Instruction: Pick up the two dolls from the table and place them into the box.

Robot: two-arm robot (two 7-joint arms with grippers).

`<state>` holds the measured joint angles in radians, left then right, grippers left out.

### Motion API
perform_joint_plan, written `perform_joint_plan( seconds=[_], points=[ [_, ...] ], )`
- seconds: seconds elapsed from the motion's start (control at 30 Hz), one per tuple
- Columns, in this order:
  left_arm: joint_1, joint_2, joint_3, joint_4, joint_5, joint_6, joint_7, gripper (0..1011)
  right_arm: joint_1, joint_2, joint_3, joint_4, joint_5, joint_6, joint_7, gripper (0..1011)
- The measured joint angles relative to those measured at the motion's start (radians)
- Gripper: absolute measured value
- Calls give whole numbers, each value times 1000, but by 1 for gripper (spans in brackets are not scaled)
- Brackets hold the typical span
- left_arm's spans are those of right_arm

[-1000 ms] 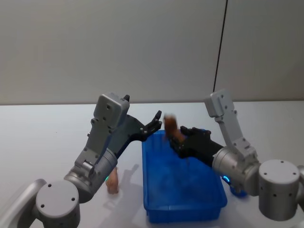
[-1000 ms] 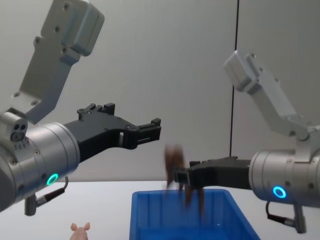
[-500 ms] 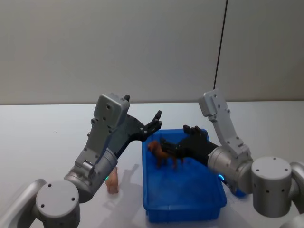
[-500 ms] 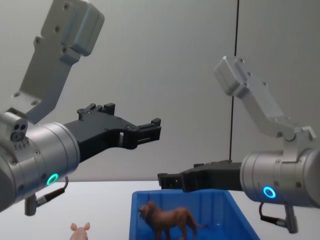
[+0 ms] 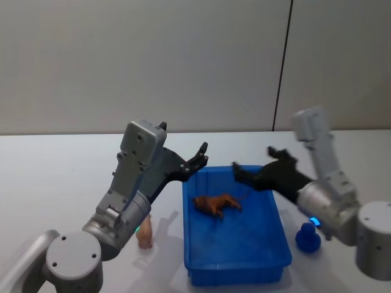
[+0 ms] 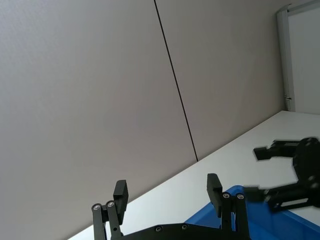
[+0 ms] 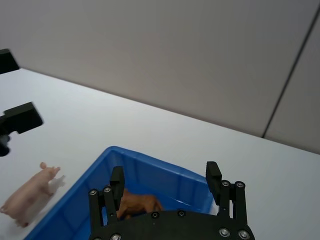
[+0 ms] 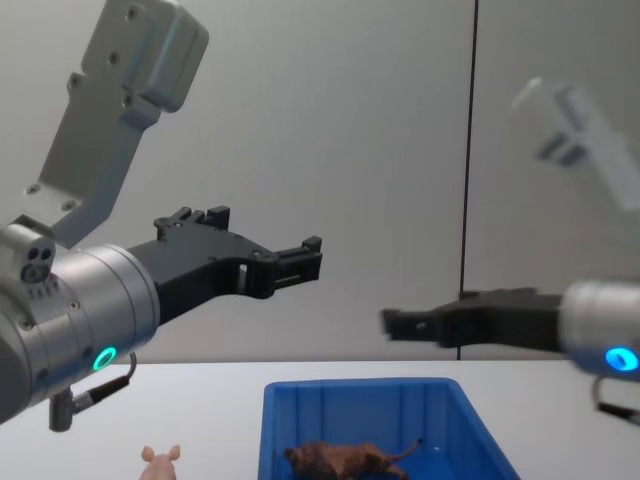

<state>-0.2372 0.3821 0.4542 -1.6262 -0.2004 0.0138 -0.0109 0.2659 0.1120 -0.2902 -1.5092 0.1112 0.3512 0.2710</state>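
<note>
Brown doll (image 5: 217, 204) lies on the floor of the box (image 5: 235, 271), seemingly on its side, so half the job looks done. Pink doll (image 7: 30, 192) stands on the bench (image 5: 55, 183) just beside the box's left wall, below the left forearm. Left pincer (image 5: 199, 157) hangs above the box's far left corner, jaws wide apart and holding nothing. Right pincer (image 5: 255, 163) hovers over the far right end, equally spread and empty. The pink doll looks small, light and stiff, likely smooth moulded plastic that could squirt out of a poor grip. I judge the safest hold is across its flanks at mid-body, not by ears, snout or thin legs.
</note>
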Motion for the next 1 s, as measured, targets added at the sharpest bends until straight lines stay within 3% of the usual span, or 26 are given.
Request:
perform_joint_plan(
  seconds=[0.43,0.8,1.0],
  points=[
    [0,0,0,0,0,0,0,1001,-134,113,82,-162,108,12,-56,1001],
    [0,0,0,0,0,0,0,1001,-215,165,103,-226,160,71,-45,1001],
    [0,0,0,0,0,0,0,1001,-252,183,110,-246,166,112,-73,1001]
  ],
)
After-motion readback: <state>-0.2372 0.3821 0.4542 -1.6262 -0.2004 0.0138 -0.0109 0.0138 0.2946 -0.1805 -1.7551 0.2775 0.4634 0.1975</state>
